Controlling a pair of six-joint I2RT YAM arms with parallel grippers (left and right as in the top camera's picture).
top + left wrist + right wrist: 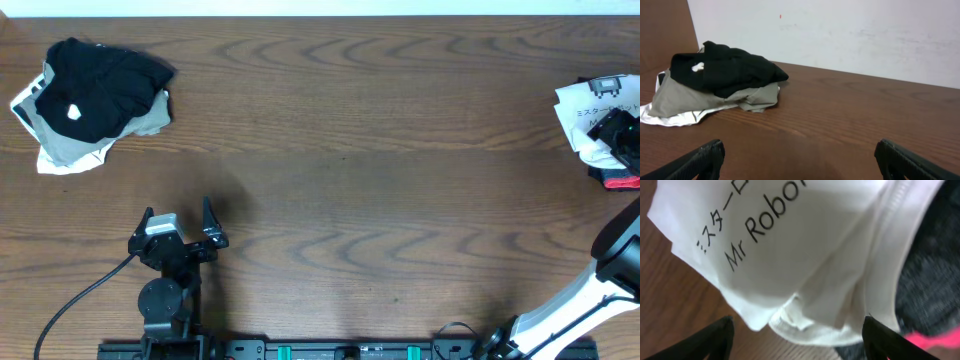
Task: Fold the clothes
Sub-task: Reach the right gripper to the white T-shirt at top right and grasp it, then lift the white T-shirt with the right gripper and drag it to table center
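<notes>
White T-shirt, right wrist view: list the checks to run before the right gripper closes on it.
1. Right gripper jaws apart: ok.
2. White T-shirt fold between its fingers: ok.
3. Black garment with red trim out of the bite: cannot tell; it lies right against the shirt.
4. Left gripper open, touching no cloth: ok.
5. Shirt laid flat for folding: not ok, bunched at the right edge of the table.
</notes>
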